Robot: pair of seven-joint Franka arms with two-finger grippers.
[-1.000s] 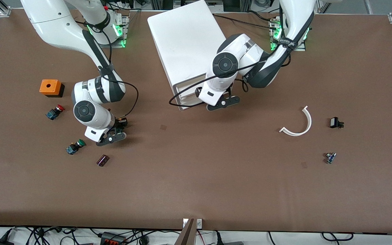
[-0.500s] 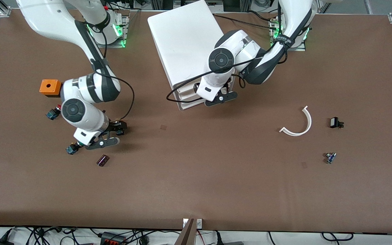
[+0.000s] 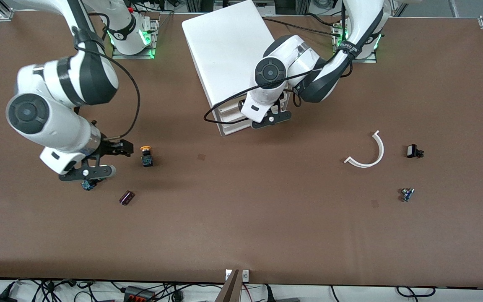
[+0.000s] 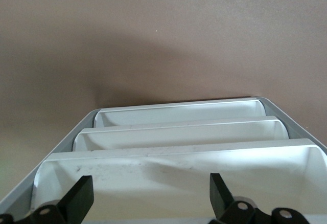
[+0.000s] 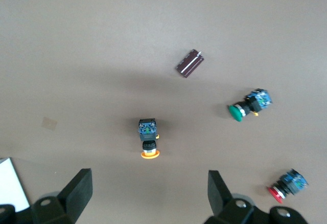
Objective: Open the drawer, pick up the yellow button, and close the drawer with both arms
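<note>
The button (image 3: 145, 155), orange-yellow cap on a black body, lies on the bare table, free of any grip. My right gripper (image 3: 101, 160) hangs open in the air beside it, toward the right arm's end. In the right wrist view the button (image 5: 148, 141) shows ahead of the open right gripper (image 5: 149, 188), apart from its fingers. My left gripper (image 3: 268, 119) is at the front of the white cabinet (image 3: 229, 50). In the left wrist view the left gripper (image 4: 150, 196) stands open over the top drawer (image 4: 179, 170), holding nothing.
A green-capped button (image 5: 248, 106), a red-capped button (image 5: 286, 185) and a dark cylinder (image 3: 126, 197) lie near the right gripper. Toward the left arm's end lie a white curved strip (image 3: 367, 153), a small black part (image 3: 413, 151) and a small blue part (image 3: 407, 194).
My right gripper has opened, let go of the button, and risen away toward the right arm's end. My left gripper has moved in against the cabinet front, and the drawer front has gone in with it.
</note>
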